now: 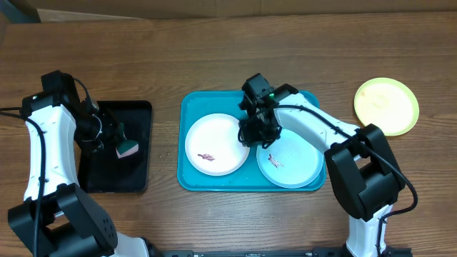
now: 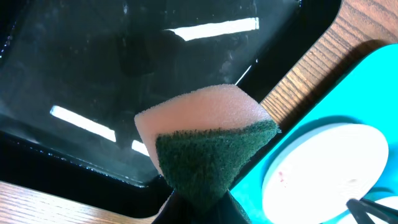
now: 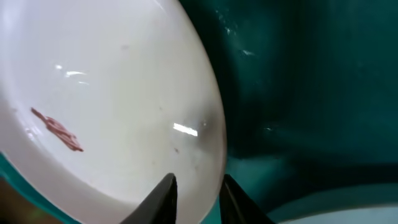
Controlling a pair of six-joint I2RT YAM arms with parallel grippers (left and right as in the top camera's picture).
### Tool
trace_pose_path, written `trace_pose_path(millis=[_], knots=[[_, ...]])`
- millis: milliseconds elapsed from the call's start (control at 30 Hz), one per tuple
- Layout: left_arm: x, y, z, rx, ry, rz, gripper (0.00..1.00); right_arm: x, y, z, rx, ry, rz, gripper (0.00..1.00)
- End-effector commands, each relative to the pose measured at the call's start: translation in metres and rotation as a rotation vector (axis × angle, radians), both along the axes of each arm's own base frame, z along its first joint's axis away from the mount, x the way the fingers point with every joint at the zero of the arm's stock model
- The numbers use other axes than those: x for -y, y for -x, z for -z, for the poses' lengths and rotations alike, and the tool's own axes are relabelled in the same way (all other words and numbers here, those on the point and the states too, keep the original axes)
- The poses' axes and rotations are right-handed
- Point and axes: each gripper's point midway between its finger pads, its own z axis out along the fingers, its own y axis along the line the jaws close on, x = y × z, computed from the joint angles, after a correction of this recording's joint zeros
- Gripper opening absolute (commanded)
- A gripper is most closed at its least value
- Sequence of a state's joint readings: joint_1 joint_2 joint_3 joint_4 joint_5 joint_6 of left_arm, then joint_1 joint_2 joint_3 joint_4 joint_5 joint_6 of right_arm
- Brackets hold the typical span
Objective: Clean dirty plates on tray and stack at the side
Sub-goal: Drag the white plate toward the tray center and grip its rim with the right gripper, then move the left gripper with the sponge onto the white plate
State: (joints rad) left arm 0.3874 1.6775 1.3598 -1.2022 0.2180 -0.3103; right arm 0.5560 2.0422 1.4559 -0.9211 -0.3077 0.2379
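The right gripper (image 3: 198, 183) stands near the middle of the tray (image 3: 298, 93), at the right rim of the white plate (image 3: 112, 106). Its two fingers are a little apart, one over the inner side of the plate and one outside the rim, so the rim passes between them. I cannot tell if they squeeze it or only stand around it.

From this gripper the plate spreads toward the left half of the tray, and its red smear (image 3: 57, 129) sits on the part away from the fingers. In the right half of the tray lies the mint plate (image 1: 293, 164). The yellow-green plate (image 1: 386, 105) rests on the table (image 1: 214, 57), well beyond the right edge of the tray.

The left gripper (image 2: 199, 205) is pressed together on a sponge (image 2: 208, 140) and hangs over the black tray (image 2: 93, 62), beyond the left edge of the tray.

I think the coming move turns on this: the smear faces the side of the left arm, which is the nearer one to it. So the sponge must come across the left edge of the tray, while the right gripper keeps the opposite rim.
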Motion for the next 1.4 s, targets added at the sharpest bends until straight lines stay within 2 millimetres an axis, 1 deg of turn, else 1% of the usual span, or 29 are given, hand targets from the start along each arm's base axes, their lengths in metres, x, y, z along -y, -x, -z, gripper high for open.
trace_pose_path(millis=[0,67,133,200,300,367,467,633,800,867,900,1000,1067,1133,1367], knots=[[0.005,-0.001,-0.003,0.022,0.011,0.024,0.04,-0.014,-0.024,-0.032,0.092,-0.052,-0.001,0.3],[0.005,-0.001,-0.003,0.022,0.011,0.024,0.04,-0.017,-0.036,-0.043,0.138,-0.052,-0.006,0.36],[0.004,-0.001,-0.003,0.022,0.01,0.024,0.04,-0.023,-0.048,-0.054,0.213,-0.073,-0.072,0.41],[0.004,-0.002,-0.003,0.024,0.009,0.024,0.04,-0.029,-0.057,-0.059,0.29,-0.094,-0.162,0.53],[0.004,-0.002,-0.003,0.024,0.009,0.024,0.04,-0.033,-0.062,-0.06,0.39,-0.097,-0.345,0.75],[0.004,-0.002,-0.003,0.024,0.009,0.024,0.04,-0.033,-0.063,-0.057,0.418,-0.093,-0.419,0.79],[0.004,-0.002,-0.003,0.026,0.009,0.024,0.04,-0.033,-0.064,-0.044,0.418,-0.08,-0.471,0.79],[0.004,-0.002,-0.003,0.025,0.009,0.024,0.04,-0.035,-0.063,-0.019,0.379,-0.068,-0.482,0.78],[0.004,-0.002,-0.003,0.024,0.009,0.024,0.04,-0.042,-0.06,-0.006,0.367,-0.066,-0.497,0.71],[0.004,-0.002,-0.003,0.024,0.009,0.024,0.04,-0.042,-0.06,-0.002,0.361,-0.064,-0.499,0.64],[0.004,-0.002,-0.003,0.024,0.009,0.024,0.04,-0.041,-0.061,-0.001,0.362,-0.056,-0.496,0.56],[0.004,-0.002,-0.003,0.024,0.01,0.024,0.04,-0.039,-0.06,0.002,0.354,-0.043,-0.493,0.47],[0.004,-0.002,-0.003,0.024,0.01,0.024,0.04,-0.037,-0.058,0.005,0.345,-0.04,-0.494,0.38],[0.004,-0.002,-0.003,0.024,0.009,0.024,0.04,-0.035,-0.054,0.009,0.332,-0.035,-0.495,0.31],[0.005,-0.002,-0.003,0.024,0.01,0.024,0.04,-0.026,-0.041,0.032,0.288,-0.023,-0.463,0.3]])
